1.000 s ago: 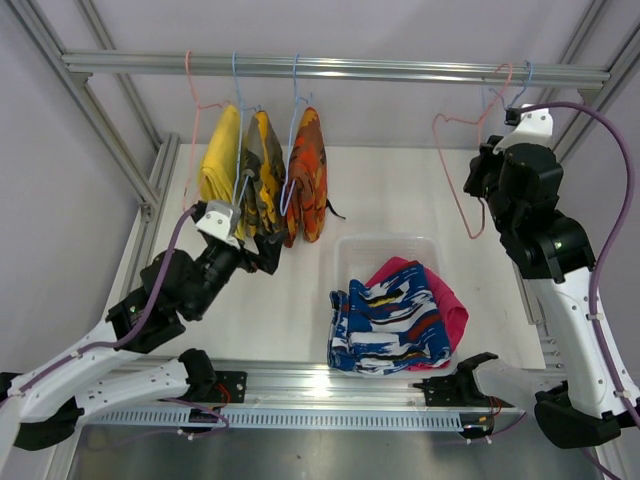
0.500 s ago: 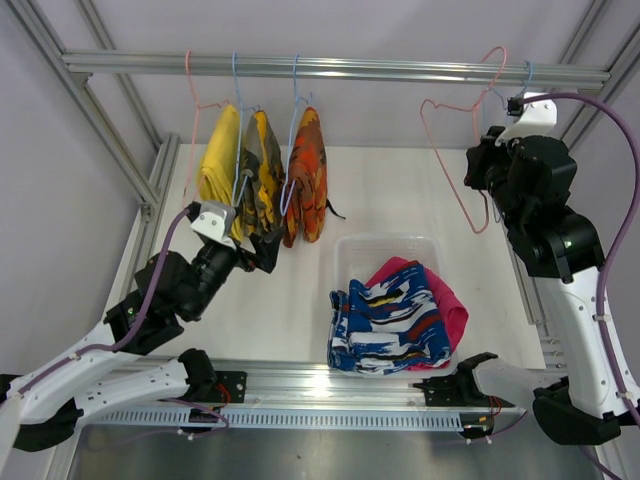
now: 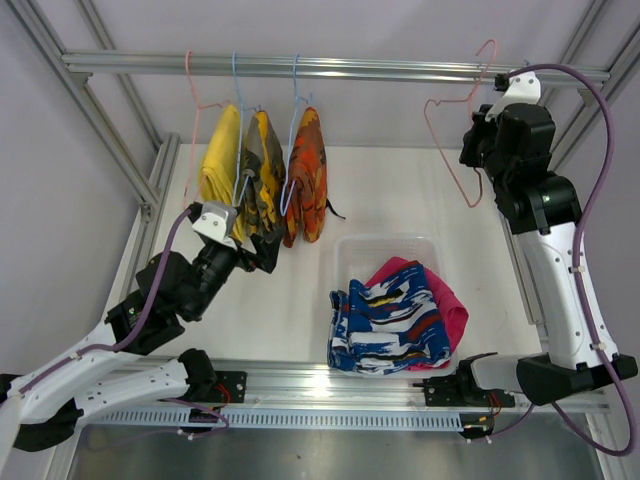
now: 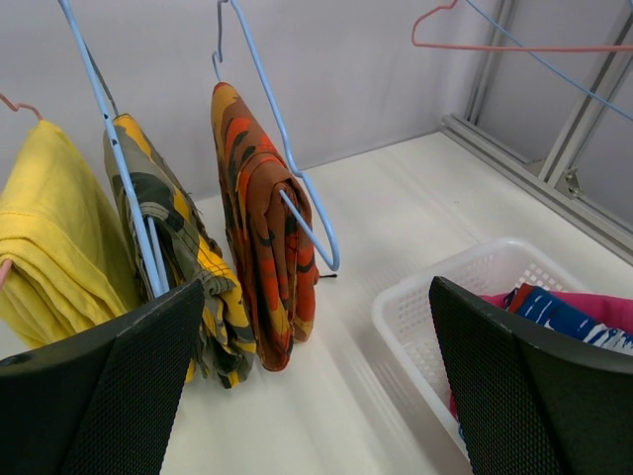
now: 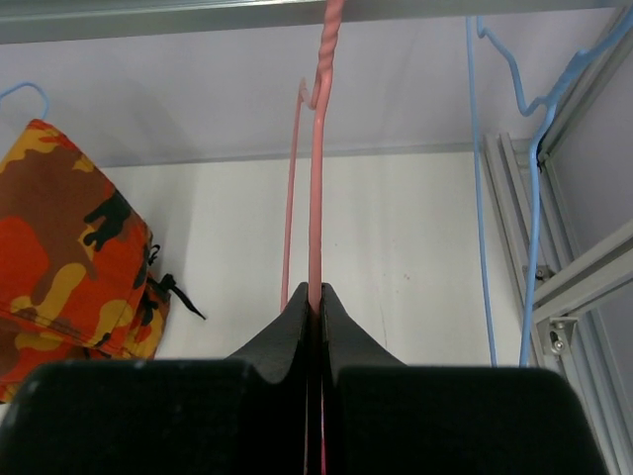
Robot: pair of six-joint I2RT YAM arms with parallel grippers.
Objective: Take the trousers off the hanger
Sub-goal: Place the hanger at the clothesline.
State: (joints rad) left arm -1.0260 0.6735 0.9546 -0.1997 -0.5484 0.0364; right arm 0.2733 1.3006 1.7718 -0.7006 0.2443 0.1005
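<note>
Three folded garments hang from a horizontal aluminium rail (image 3: pixel 330 68) at the far side of the white table (image 3: pixel 400 190). The plain yellow cloth trousers (image 3: pixel 220 160) are on a thin pink wire hanger (image 3: pixel 189 80). Next to them the olive-yellow camouflage trousers (image 3: pixel 262 172) are on a light blue wire hanger (image 4: pixel 119 148), and then come the orange camouflage trousers (image 3: pixel 308 175) on a second light blue wire hanger (image 4: pixel 287 148). All three are draped over their hangers and hang close together. The other two garments are off the hangers: the plain magenta-pink trousers (image 3: pixel 452 312) and the blue trousers with a white and red pattern (image 3: pixel 385 325) lie in a white perforated plastic basket (image 3: pixel 385 245) nearer to the front of the table. The blue pair lies on top of the pink pair and reaches over the near rim. The left gripper (image 4: pixel 316 287) stands wide open and holds nothing. It is low in front of the hanging garments, with one finger (image 4: pixel 109 396) just beside the lower end of the olive-yellow pair; whether it touches the cloth cannot be told. The right gripper (image 5: pixel 315 302) is raised high near the right end of the rail, with its jaws pressed together on the wire of an empty pink wire hanger (image 5: pixel 316 148). The hook of this hanger is up at the rail, but whether it rests on the rail cannot be told. To the right of it an empty blue wire hanger (image 5: pixel 480 198) is seen.
</note>
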